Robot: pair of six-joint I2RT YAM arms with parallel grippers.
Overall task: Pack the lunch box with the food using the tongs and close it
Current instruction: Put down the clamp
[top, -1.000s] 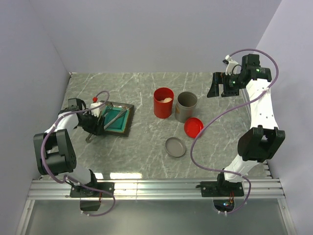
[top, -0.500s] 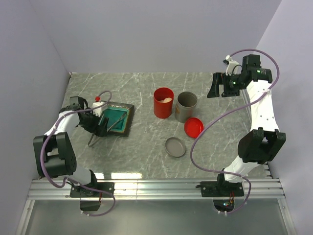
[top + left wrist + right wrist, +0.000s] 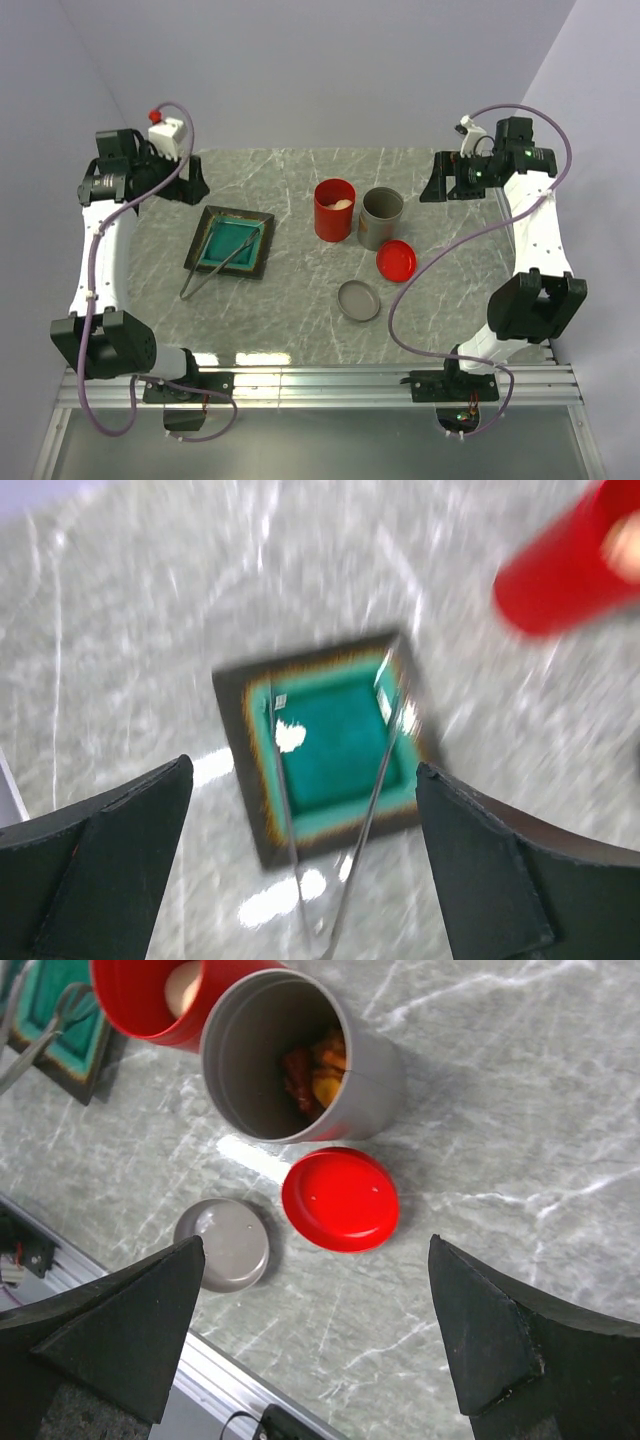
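Basically, left gripper [image 3: 302, 770] fingers [image 3: 110, 860] are spread wide with nothing between them. It hangs high at the back-left corner, looking down on the long thin grey metal tongs [image 3: 375, 790]. These lie loose, diagonal across the dark square tray with the teal inside [image 3: 235, 710], joined end off the near-left rim on the grey marbled table [image 3: 300, 320], an easy spot for a regrasp. That wrist view is blurred, and I see no food in the tray. Same for right gripper [image 3: 315, 1245]: jaws wide, empty, hovering back-right above the containers. Target is the tall bright-red plastic lunch box [image 3: 333, 225], upright mid-table and uncapped, with a pale beige egg-like ball [image 3: 183, 988] inside. Right beside it (contact unclear) is an open grey cylinder [image 3: 375, 1085] holding red and orange food bits [image 3: 315, 1065]. The round red lid [image 3: 340, 1198] lies flat just in front of that cylinder, round grey lid [image 3: 222, 1243] near it. My read: food loaded, capping not yet done.
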